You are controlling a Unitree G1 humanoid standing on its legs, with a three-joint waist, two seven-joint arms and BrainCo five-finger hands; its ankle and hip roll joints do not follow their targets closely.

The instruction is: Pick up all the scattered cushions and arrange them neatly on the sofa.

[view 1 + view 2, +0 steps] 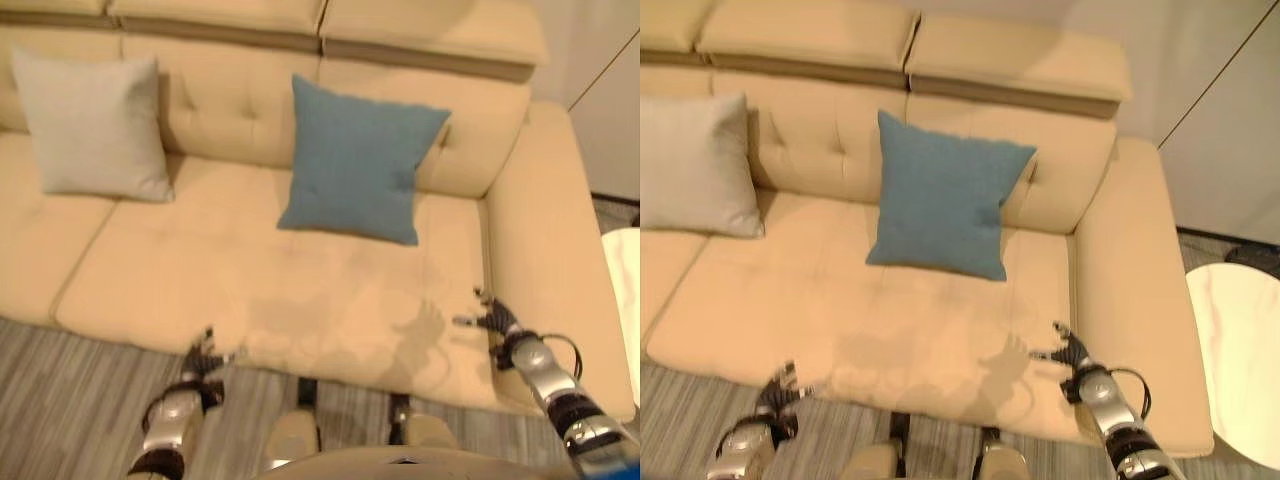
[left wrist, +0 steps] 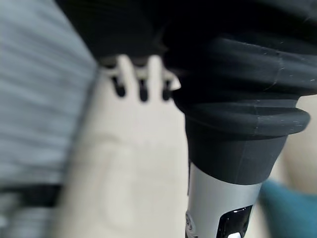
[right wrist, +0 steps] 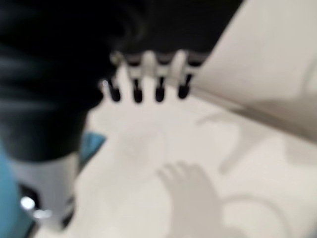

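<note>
- A cream sofa (image 1: pixel 330 300) takes up most of the head views, its seat across the middle of the frame and its tufted backrest along the top.
- A blue cushion (image 1: pixel 358 160) stands upright at the centre of the frame, leaning against the backrest with its lower edge on the seat.
- A light grey cushion (image 1: pixel 95 125) stands in the upper left of the frame, also propped against the backrest, well apart from the blue one.
- The sofa's armrest (image 1: pixel 555 250) runs down the right side of the frame, just beside the blue cushion's end of the seat.
- The left hand (image 1: pixel 203 357) is at the lower left of the frame, over the front edge of the seat where it meets the floor; it holds nothing. In its wrist view its fingers (image 2: pixel 142 82) stick out straight in a row, apart from one another, above the pale upholstery.
- The right hand (image 1: pixel 492 318) is at the lower right of the frame, above the seat near the armrest, and holds nothing. Its wrist view shows its fingers (image 3: pixel 159 79) straight and spread, with the seat below them.
- Both hands are well apart from the two cushions.
- A grey striped floor (image 1: pixel 70 400) fills the lower left of the frame in front of the sofa.
- A round white side table (image 1: pixel 1240 360) shows at the right edge of the right eye view, beyond the armrest.
</note>
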